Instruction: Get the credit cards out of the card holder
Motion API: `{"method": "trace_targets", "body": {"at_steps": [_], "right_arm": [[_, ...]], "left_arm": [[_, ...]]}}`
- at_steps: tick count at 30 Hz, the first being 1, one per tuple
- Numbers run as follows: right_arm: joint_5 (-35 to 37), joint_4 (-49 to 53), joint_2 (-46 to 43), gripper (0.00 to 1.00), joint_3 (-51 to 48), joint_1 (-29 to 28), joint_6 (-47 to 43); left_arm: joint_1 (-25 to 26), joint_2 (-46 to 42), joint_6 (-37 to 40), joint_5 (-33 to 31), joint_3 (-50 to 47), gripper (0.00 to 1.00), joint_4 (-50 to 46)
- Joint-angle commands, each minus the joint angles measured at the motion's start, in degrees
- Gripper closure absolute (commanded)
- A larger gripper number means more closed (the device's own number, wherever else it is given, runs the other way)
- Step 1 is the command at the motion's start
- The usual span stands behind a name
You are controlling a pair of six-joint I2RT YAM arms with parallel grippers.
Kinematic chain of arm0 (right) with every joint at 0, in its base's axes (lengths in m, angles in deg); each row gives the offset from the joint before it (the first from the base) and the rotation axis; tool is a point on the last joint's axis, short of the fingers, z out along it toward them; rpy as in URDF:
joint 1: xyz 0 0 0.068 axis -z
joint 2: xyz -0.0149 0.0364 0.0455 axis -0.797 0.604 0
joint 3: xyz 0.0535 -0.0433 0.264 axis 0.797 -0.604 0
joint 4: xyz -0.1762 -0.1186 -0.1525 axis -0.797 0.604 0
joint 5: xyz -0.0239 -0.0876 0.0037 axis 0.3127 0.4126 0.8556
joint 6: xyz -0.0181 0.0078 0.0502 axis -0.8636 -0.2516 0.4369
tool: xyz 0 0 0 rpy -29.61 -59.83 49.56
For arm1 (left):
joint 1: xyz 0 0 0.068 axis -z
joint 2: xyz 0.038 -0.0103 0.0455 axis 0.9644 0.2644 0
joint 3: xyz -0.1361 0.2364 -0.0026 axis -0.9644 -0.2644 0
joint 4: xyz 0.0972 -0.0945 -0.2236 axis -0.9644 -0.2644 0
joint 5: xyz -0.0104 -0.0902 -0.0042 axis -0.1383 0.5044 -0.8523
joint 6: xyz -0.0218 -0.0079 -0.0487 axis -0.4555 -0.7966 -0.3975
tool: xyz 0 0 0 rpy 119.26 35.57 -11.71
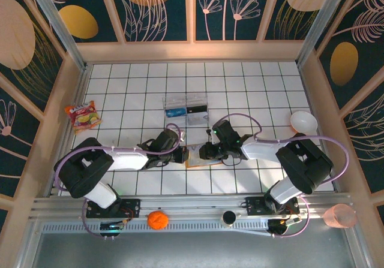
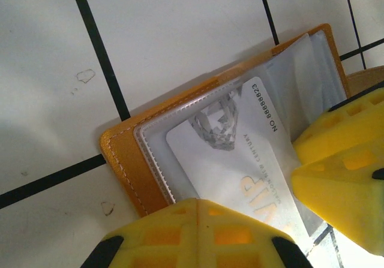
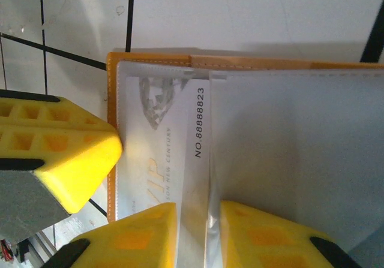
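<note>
Top external view hides most of the card holder point(image 1: 195, 160) under my two grippers. Only a pale part with an orange edge shows between them, close to the near edge of the table point(image 1: 120, 100) and about midway along it. My left gripper point(image 1: 182, 154) reaches in from the left and my right gripper point(image 1: 204, 153) from the right, their tips almost meeting over it.

From the left wrist, the holder lies open with one pale card point(image 2: 240, 154) slanted inside it, printed VIP and a number. The smaller print beside that is too fine to read. My left fingers point(image 2: 156, 235) are clenched together with nothing between them. They cover the card's lower end and part of the holder's edge; whether they press on it I cannot tell.

From the right wrist, my right fingers point(image 3: 270, 238) stand a little apart, closing on the edge of a clear sleeve point(image 3: 288, 148). The sleeve rises toward the lens and cuts off everything under it, so I cannot tell whether other cards lie beneath. The clenched left tip sits just beside the holder's orange left border.
</note>
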Motion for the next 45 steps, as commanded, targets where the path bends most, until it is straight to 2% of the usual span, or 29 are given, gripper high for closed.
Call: {"method": "trace_targets", "body": {"at_steps": [1, 6, 18, 21, 26, 31, 34, 41, 45], "right_arm": [[-1.27, -1.90, 0.95, 0.82, 0.07, 0.51, 0.82], [0.49, -1.77, -1.07, 1.00, -1.70, 1.40, 1.87], [7.90, 10.48, -17.29, 1.00, -5.25, 4.29, 2.00], [6.75, 11.68, -19.78, 1.00, -4.77, 4.88, 1.43], [0.76, 4.73, -24.44, 1.00, -5.52, 4.89, 0.33], [-2.77, -3.66, -27.90, 1.00, -5.65, 4.91, 0.04], [-4.45, -10.74, -27.79, 1.00, -6.08, 4.93, 1.81], [-7.43, -23.67, -25.09, 1.00, -6.58, 4.71, 5.60], [-8.34, -26.43, -23.30, 1.00, -6.24, 3.98, 6.28]], "left_arm": [[0.13, 1.65, -0.51, 0.39, -0.54, 1.00, -1.05], [0.13, 0.79, -0.64, -0.42, -0.88, 1.00, -1.79], [-0.59, -0.80, -0.27, -0.85, -1.26, 1.00, -1.86], [-1.51, -1.37, 0.37, 0.01, -1.07, 1.00, -1.84], [-3.13, -5.93, 1.92, 2.40, -0.73, 0.98, -1.18], [-7.16, -13.98, -2.08, 9.14, -5.65, 0.77, 10.05], [-7.60, -15.70, -5.61, 12.84, -8.34, 0.63, 19.82], [-8.11, -15.69, -14.93, 15.40, -14.59, 0.54, 41.06], [-8.21, -16.23, -16.65, 14.97, -16.23, 0.53, 45.33]]}}
